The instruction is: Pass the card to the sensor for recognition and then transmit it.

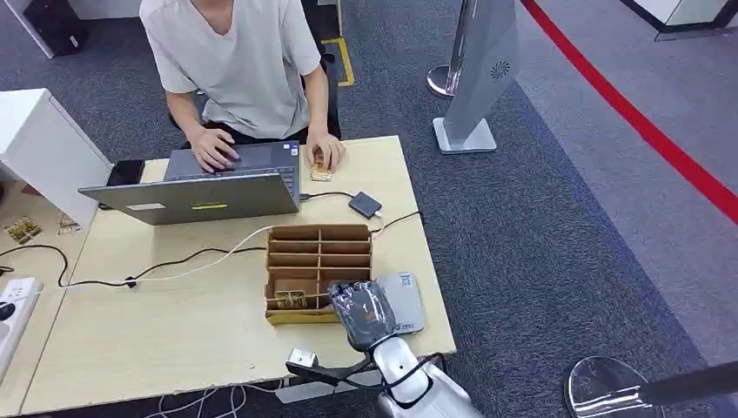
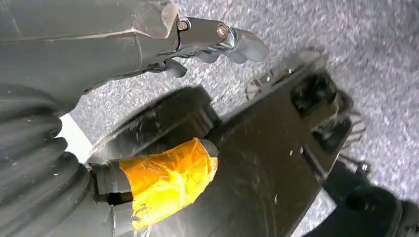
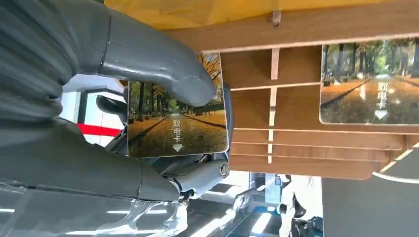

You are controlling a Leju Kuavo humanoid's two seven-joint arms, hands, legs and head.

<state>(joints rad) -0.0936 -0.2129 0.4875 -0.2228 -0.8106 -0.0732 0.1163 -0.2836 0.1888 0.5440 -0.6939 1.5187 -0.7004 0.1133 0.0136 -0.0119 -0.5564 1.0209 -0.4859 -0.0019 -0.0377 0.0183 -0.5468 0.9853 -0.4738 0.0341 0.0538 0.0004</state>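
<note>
My right hand (image 1: 361, 313) hovers at the near right corner of the wooden divider box (image 1: 318, 232), partly over the flat grey sensor pad (image 1: 405, 300). Seen from the right wrist, the right hand (image 3: 99, 123) pinches a card (image 3: 178, 131) printed with an autumn tree avenue; the thumb (image 3: 158, 64) presses on its face and darker fingers back it. A second card of the same kind (image 3: 368, 84) stands in a slot of the box (image 3: 296, 143), and it also shows in the head view as the card in the box's near left slot (image 1: 291, 299). My left hand (image 2: 99, 44) hangs over carpet, fingers apart, holding nothing.
A person sits at the table's far side, one hand on a laptop (image 1: 209, 187), the other by some cards (image 1: 320, 174). A small dark device (image 1: 365, 205) and cables lie behind the box. A power strip (image 1: 10, 305) sits at the left edge.
</note>
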